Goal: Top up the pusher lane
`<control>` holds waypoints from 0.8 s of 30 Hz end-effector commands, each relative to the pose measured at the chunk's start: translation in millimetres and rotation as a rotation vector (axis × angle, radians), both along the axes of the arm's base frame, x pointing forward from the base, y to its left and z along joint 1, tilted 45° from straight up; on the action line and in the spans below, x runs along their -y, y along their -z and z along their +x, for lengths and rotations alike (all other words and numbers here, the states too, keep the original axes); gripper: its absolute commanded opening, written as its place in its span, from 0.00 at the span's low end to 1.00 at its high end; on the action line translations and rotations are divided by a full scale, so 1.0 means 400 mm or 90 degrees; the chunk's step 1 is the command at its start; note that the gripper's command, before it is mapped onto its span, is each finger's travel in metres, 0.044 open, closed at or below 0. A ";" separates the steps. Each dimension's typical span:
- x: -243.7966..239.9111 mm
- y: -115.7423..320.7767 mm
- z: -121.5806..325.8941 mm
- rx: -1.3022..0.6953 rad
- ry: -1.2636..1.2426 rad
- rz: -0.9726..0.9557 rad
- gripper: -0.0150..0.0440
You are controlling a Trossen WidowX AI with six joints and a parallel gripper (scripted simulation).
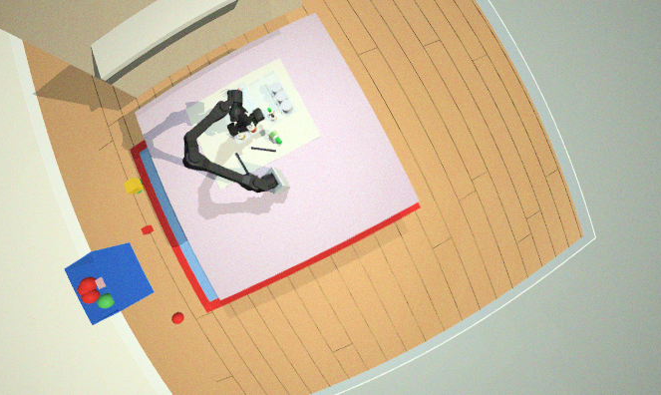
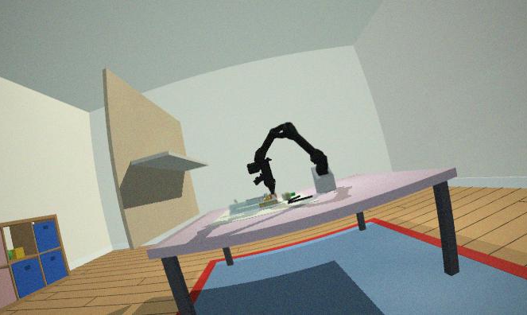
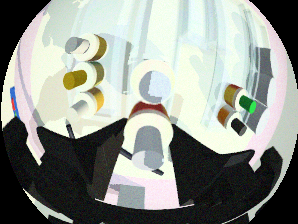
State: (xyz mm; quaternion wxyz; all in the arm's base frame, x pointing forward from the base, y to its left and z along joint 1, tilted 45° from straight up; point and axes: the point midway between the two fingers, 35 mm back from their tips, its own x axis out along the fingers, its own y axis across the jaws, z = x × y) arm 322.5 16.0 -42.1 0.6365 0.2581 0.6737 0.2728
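In the wrist view my gripper (image 3: 148,125) is shut on a white jar with a red band (image 3: 148,137), held between the dark fingers. Straight ahead and close to it stands a matching white jar with a red band (image 3: 152,87), at the mouth of the pale translucent lanes (image 3: 180,16). I cannot tell whether the two jars touch. In the overhead view the gripper (image 1: 241,131) hangs over the cream mat (image 1: 260,123), in front of the lane rack. The pusher plate is hidden.
Jars with mustard bands (image 3: 83,82) lie to the left, a brown jar (image 3: 230,98) and a green-capped one (image 3: 248,104) to the right. A grey block with scalloped edges stands at the far right. A green jar (image 1: 274,135) and two black rods (image 1: 263,149) lie on the mat.
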 end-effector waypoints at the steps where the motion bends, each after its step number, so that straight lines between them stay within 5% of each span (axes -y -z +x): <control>1: 0.003 -0.009 0.028 0.021 0.004 0.001 0.25; 24: 0.000 -0.006 0.029 0.021 0.004 0.001 0.25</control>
